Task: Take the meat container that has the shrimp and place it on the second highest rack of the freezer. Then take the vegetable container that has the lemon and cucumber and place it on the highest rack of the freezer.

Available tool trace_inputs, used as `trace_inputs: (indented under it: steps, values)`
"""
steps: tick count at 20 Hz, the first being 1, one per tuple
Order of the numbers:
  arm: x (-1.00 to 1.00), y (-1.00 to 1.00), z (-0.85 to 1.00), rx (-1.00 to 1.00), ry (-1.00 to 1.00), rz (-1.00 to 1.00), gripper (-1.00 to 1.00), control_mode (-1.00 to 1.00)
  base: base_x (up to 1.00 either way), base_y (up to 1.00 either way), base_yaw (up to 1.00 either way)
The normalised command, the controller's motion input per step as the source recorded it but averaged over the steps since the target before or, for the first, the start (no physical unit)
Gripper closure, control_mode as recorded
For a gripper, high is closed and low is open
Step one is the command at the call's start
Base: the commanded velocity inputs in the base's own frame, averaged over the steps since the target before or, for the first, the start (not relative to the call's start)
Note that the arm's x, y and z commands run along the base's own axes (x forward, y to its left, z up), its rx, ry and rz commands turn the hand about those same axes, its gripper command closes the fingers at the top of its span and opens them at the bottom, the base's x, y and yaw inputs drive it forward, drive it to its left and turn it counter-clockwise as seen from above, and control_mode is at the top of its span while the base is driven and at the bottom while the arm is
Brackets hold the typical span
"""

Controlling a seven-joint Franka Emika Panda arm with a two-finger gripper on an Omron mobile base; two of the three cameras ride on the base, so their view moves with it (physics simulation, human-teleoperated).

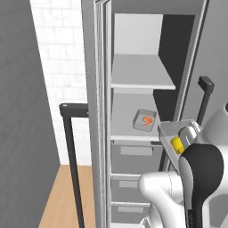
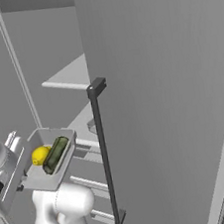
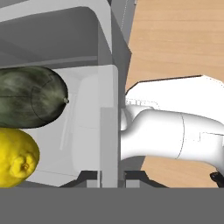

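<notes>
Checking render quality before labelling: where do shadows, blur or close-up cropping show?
Left base view: dark shadow covers the tall grey freezer's right inner wall; the small orange-pink shrimp looks soft. Hand view: the stubby dark green cucumber and bright yellow lemon loom large, cropped at the left edge.

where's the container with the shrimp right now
In the left base view, the shrimp container sits on the second highest rack of the freezer, toward its right side, just above the grey drawers.

- The lemon [image 3: 15, 157] is bright yellow.
- The cucumber [image 3: 30, 96] is dark green with pale streaks.
- The shrimp [image 1: 147, 120] is orange-pink, in a light grey tray [image 1: 139, 123].
- The freezer [image 1: 133, 31] is grey outside, white inside.
- The door handle [image 2: 104, 155] is dark grey.
- The floor [image 3: 175, 39] is light brown wood.
</notes>
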Motion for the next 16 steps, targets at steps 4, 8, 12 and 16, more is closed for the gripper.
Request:
trace_inputs:
  steps: [4, 8, 12, 16]
  values:
    - [0.00, 0.00, 0.00, 0.00, 0.00, 0.00, 1.00, 1.00, 0.00, 0.59, 0.15]
    - [0.00, 0.00, 0.00, 0.00, 0.00, 0.00, 1.00, 1.00, 0.02, 0.53, 0.11]
    - [0.00, 0.26, 0.07, -0.03, 0.00, 0.03, 1.00, -1.00, 0.02, 0.23, 0.05]
    - [0.04, 0.26, 0.67, -0.11, 0.00, 0.02, 1.00, -1.00, 0.00, 0.00, 0.00]
